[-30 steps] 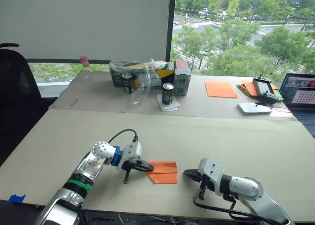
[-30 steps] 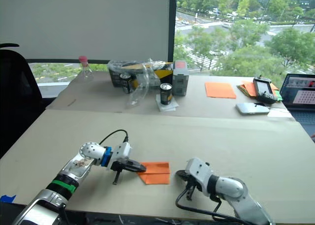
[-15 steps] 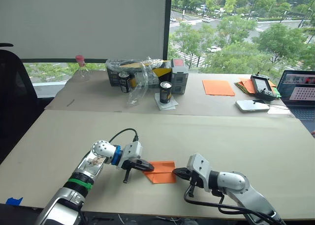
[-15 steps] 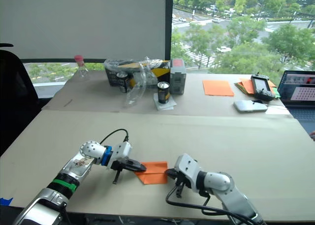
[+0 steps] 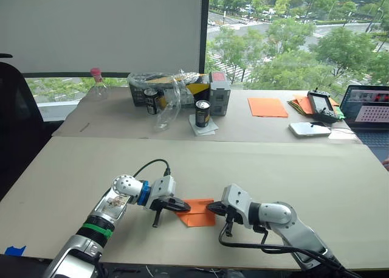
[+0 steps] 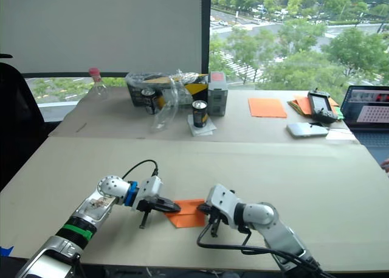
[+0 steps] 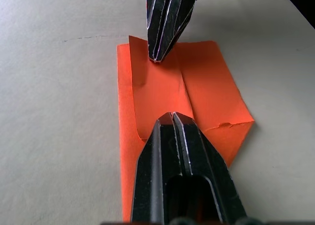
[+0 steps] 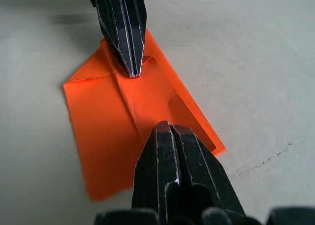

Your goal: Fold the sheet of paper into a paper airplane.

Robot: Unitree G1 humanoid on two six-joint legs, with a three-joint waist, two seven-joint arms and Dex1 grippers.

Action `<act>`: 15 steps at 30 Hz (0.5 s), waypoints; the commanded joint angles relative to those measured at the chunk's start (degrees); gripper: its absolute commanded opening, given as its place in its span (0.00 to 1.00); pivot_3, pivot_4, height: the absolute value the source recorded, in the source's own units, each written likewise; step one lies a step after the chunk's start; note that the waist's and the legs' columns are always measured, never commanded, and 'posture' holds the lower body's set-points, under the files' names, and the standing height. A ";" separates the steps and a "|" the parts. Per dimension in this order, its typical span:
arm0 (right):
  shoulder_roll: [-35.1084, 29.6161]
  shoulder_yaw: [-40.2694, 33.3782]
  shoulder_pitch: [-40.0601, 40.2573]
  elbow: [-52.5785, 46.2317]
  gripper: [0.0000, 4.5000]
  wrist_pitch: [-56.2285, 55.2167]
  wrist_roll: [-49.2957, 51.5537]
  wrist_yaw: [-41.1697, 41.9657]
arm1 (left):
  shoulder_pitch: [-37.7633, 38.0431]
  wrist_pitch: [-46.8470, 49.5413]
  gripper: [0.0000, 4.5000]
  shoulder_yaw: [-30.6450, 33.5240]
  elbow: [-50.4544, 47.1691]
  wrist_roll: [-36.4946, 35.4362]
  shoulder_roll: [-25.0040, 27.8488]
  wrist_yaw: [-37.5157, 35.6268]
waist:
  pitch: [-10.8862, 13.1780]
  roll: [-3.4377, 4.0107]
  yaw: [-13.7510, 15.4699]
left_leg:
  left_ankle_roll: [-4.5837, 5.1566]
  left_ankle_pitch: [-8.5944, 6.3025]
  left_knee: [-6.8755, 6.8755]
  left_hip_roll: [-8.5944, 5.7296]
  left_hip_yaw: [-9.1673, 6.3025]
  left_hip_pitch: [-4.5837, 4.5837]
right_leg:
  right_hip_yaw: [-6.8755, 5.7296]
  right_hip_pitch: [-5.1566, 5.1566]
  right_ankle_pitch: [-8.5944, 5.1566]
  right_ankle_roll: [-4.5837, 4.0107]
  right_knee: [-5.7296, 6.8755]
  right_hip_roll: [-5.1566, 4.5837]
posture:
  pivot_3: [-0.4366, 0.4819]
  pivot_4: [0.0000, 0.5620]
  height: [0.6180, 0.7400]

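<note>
While both closed grippers press the sheet of paper (image 5: 197, 211) | cans, papers far behind

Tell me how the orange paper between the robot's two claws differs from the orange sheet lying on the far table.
The sheet of paper near the robot is folded into a small creased, layered shape, while the orange sheet on the far table lies flat and smooth. The left gripper and the right gripper, both shut, press on the folded one; nothing touches the far one. Both are bright orange.
</note>
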 commanded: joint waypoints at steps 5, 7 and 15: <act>-1.57 3.26 0.86 3.97 0.00 2.89 -3.54 0.97 | 1.78 2.28 0.00 -3.09 1.58 2.31 -1.18 -1.17 | -0.01 0.00 0.01 | 0.00 0.00 -0.01 0.01 0.00 0.05 | 0.00 0.04 0.00 0.00 0.00 0.01 | 0.48 0.27 0.79; -1.57 3.40 0.92 4.25 0.00 3.33 -3.80 0.86 | 1.50 1.81 0.00 -3.64 1.52 2.65 -2.07 -1.18 | -0.03 -0.02 0.00 | 0.00 0.00 -0.01 0.00 0.00 0.05 | 0.00 0.05 0.00 0.00 -0.01 0.00 | 0.48 0.27 0.79; -1.00 3.67 1.30 3.89 0.00 4.86 -3.74 0.39 | 0.33 0.28 0.00 -5.47 3.11 4.38 -5.37 -0.79 | -0.05 -0.08 -0.03 | 0.00 0.00 -0.01 0.00 0.00 0.06 | 0.00 0.06 0.00 0.00 -0.01 0.01 | 0.48 0.27 0.79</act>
